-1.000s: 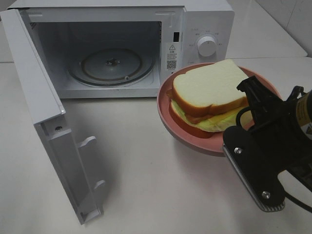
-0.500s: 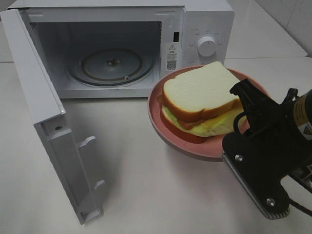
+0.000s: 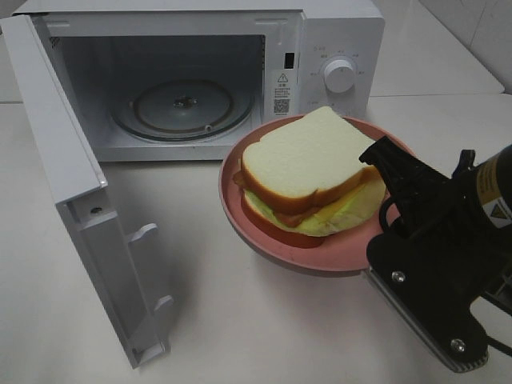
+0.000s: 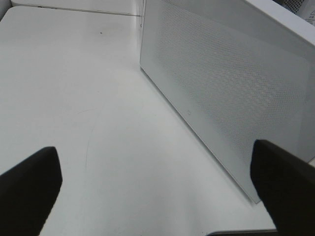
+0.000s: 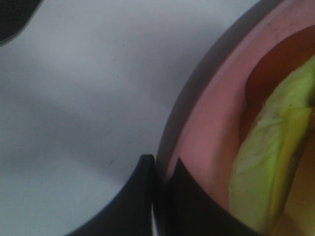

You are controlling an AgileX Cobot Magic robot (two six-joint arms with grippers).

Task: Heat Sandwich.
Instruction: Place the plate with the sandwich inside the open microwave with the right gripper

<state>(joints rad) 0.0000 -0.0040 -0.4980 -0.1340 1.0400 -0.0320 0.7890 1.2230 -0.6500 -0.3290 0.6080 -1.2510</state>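
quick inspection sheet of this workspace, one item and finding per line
surface: white table, no spills seen
job's things: sandwich on pink plate, in front of microwave; door open, turntable empty
clutter: nothing seen
grippers: right tool shut on the plate's rim; left tool open, empty, facing the door
cables: black cable looping at the right tool
surroundings: tiled wall at far right

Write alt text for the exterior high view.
The right gripper holds a pink plate by its rim, with a sandwich on it, in front of a white microwave. Its door stands wide open, the glass turntable bare.
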